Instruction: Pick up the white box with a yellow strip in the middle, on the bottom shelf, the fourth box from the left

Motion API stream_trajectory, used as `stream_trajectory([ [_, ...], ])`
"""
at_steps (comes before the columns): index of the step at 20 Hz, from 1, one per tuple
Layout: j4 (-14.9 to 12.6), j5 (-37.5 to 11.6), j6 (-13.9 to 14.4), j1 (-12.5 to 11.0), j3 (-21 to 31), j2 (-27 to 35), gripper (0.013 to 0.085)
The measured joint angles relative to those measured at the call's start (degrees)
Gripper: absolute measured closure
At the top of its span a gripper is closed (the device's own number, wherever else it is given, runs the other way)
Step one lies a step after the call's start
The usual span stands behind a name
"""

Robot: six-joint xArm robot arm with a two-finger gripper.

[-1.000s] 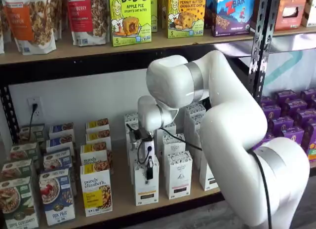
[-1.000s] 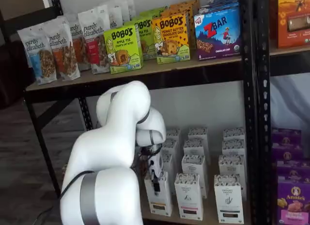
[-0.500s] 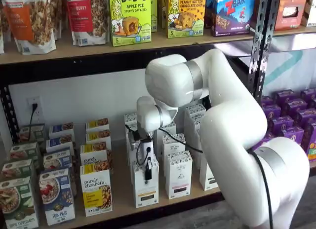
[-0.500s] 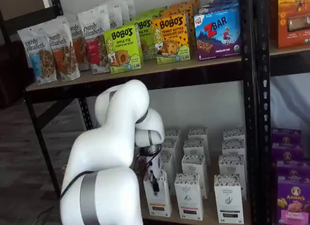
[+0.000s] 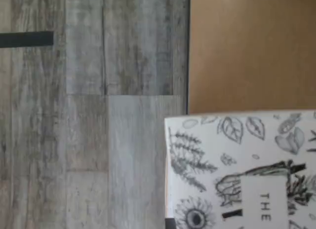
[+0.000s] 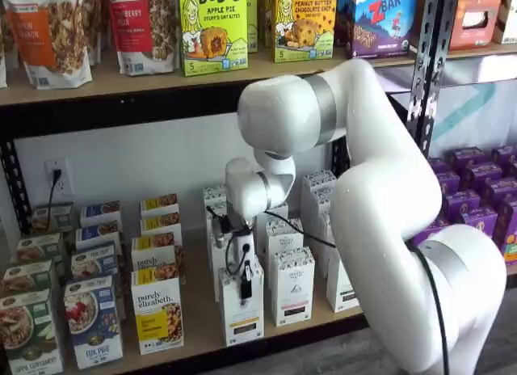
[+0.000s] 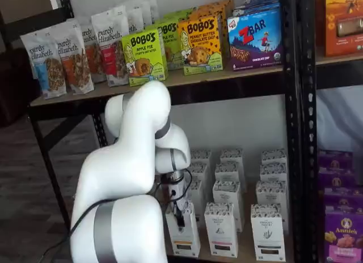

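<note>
Here the white xArm (image 6: 363,205) fills the middle and right of the frame, its gripper (image 6: 245,280) clamped on the top of the white box (image 6: 241,314) at lower centre, over the front edge of the bottom shelf (image 6: 202,322); the black fingers are closed on the carton's top band in both shelf views. The step in hand looks like the lift just after the grasp, and the next move seems to call for drawing the box up and out toward the camera without knocking the like carton with the pink strip (image 6: 292,288) just beside it to the right. Counted in a shelf view: one arm, one gripper, one box held, four "purely elizabeth" boxes (image 6: 157,310) in a file at lower left, and two Bobo's boxes (image 6: 213,29) in front on the board above. The wrist view shows the held box's leaf-patterned top (image 5: 247,170) over the grey plank floor (image 5: 89,115).
</note>
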Motion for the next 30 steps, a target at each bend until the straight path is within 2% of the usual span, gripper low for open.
stream_trajectory([
  [4, -0.65, -2.18, 0.68, 0.10, 5.91, -3.70, 0.0530],
  [13, -3.01, -5.45, 4.13, 1.44, 18.96, -13.10, 0.0530],
  [19, -8.01, -7.19, 9.79, 2.53, 27.71, -20.39, 0.0530],
  [25, -11.52, -6.45, 14.23, 3.69, 34.72, -26.76, 0.0530],
  [30, -12.36, -7.02, 15.09, 3.72, 40.14, -31.49, 0.0530],
])
